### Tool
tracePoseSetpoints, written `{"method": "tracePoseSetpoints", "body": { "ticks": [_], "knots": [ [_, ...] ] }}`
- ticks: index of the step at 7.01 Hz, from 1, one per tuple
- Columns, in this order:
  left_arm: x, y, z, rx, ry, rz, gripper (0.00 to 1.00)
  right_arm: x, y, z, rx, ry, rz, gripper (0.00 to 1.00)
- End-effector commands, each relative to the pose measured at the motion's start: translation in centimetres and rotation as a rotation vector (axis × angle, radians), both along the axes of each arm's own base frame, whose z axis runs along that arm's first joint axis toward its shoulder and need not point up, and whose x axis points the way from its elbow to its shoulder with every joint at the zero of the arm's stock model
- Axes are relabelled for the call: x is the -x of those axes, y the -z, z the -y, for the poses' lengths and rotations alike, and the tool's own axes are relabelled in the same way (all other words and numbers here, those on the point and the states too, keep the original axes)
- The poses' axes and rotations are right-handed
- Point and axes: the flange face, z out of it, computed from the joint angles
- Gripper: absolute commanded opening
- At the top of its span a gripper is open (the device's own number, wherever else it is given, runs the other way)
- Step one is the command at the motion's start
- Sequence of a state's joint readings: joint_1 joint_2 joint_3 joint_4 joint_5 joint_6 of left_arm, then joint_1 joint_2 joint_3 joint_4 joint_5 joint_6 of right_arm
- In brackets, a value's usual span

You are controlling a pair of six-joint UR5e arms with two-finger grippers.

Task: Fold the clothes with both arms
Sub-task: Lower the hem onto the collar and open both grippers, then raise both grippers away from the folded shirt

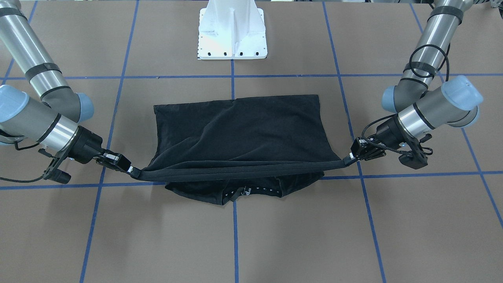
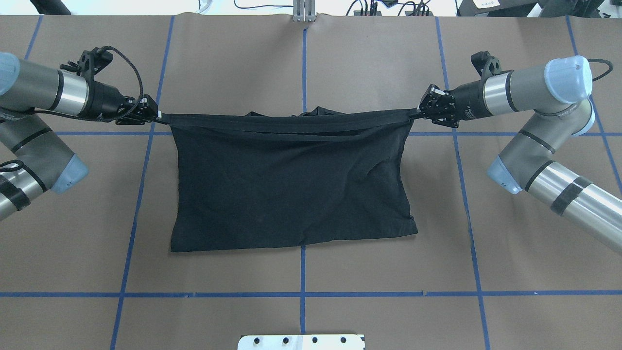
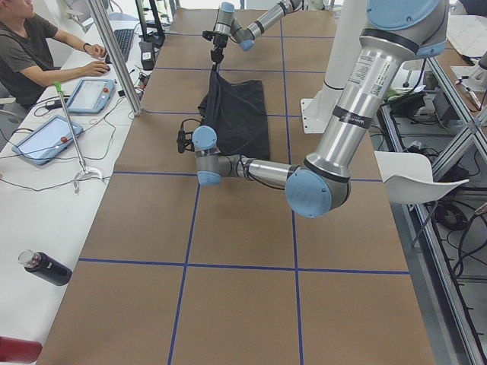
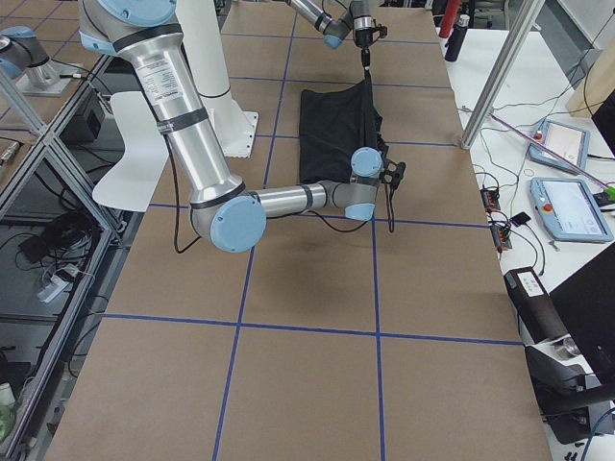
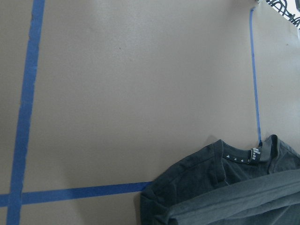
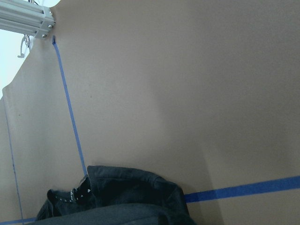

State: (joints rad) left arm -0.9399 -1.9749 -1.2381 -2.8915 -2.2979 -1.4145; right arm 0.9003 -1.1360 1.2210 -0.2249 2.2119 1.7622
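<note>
both ends pinched: left gripper and right gripper are each clamped on a corner of the t-shirt, mid-table. stitched far edge is lifted and pulled taut, likely to get a straight fold line. near half lies on the brown paper table, collar bunched underneath. limp black knit, soft creases.

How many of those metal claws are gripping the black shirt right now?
2. The left gripper pinches one end of the T-shirt along its lifted edge, the right gripper the other end; the rest lies on the table. None seems hidden.
</note>
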Motion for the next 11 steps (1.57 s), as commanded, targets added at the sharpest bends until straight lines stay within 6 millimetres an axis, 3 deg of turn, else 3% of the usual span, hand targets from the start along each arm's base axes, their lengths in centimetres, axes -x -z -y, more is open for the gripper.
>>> {"method": "tracePoseSetpoints", "body": {
  "ticks": [1, 2, 3, 4, 6, 8, 9, 11],
  "knots": [
    [0.1, 0.8, -0.1, -0.005, 0.000, -0.011, 0.00, 0.0, 0.7, 0.0, -0.006, 0.001, 0.005, 0.00],
    [0.1, 0.8, -0.1, -0.003, 0.002, -0.012, 0.19, 0.0, 0.7, 0.0, -0.004, 0.000, 0.003, 0.63],
    [0.1, 0.9, 0.0, -0.003, 0.003, -0.010, 0.82, 0.1, 0.8, 0.2, 0.024, -0.003, -0.004, 1.00],
    [0.0, 1.1, 0.0, -0.006, 0.005, -0.012, 1.00, 0.0, 0.9, 0.2, 0.029, -0.005, -0.009, 1.00],
    [0.3, 1.2, 0.2, -0.007, 0.006, -0.012, 1.00, -0.3, 0.9, 0.5, 0.034, -0.011, -0.013, 1.00],
    [0.7, 1.1, 0.3, -0.008, 0.010, -0.012, 1.00, -0.7, 2.5, -0.3, 0.007, -0.002, 0.002, 1.00],
    [0.8, 1.4, 0.1, -0.014, 0.009, -0.016, 1.00, -0.4, 4.1, -1.1, 0.007, 0.011, 0.004, 1.00],
    [1.6, 2.1, -0.1, -0.025, 0.003, -0.028, 1.00, 1.4, 6.0, -7.2, 0.072, 0.106, -0.045, 1.00]
  ]
}}
